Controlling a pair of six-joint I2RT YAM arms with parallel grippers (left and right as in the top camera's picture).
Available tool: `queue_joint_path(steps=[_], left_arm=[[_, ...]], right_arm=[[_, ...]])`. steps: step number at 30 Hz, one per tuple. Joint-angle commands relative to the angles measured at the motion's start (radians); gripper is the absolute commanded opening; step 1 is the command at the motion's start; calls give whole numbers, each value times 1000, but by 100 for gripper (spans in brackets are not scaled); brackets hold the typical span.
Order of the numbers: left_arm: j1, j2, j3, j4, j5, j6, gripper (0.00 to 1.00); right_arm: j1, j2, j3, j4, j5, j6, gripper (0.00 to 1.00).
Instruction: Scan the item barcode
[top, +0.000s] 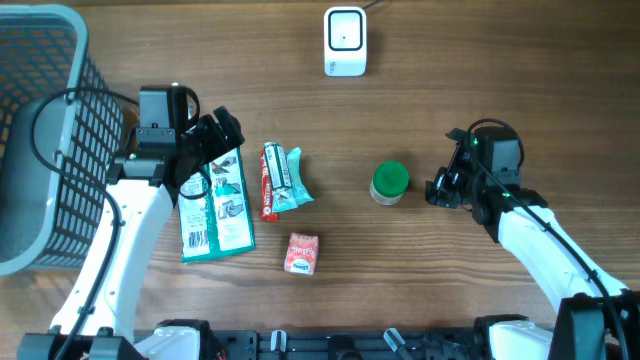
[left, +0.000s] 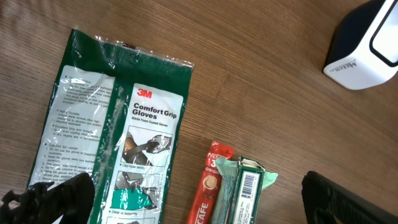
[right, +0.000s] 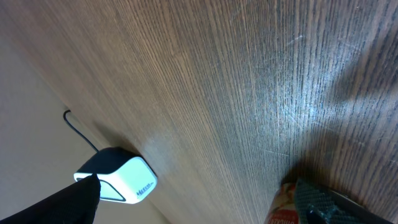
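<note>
Five items lie mid-frame on the wooden worktop: one gloves pack reading "3M Comfort Grip Gloves", one red "CAFE" sachet, one green barcoded packet, one pink packet, one green-lidded jar. One white scanner top centre, one basket upper left. Left tool and right tool both gape, holding nothing.

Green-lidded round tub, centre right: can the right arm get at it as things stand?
Likely yes. The right pincer stands open close beside the green-lidded round tub, with only bare wooden table between them and nothing on or against the tub.
</note>
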Motion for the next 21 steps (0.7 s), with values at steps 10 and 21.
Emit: queue_joint_path(steps=[10, 21], left_arm=[[-2, -12, 16, 0, -14, 4, 100], [-2, -12, 16, 0, -14, 4, 100]], right_arm=[[-3, 8, 5, -251, 340, -173, 100], [-9, -234, 108, -169, 330, -1411, 100]])
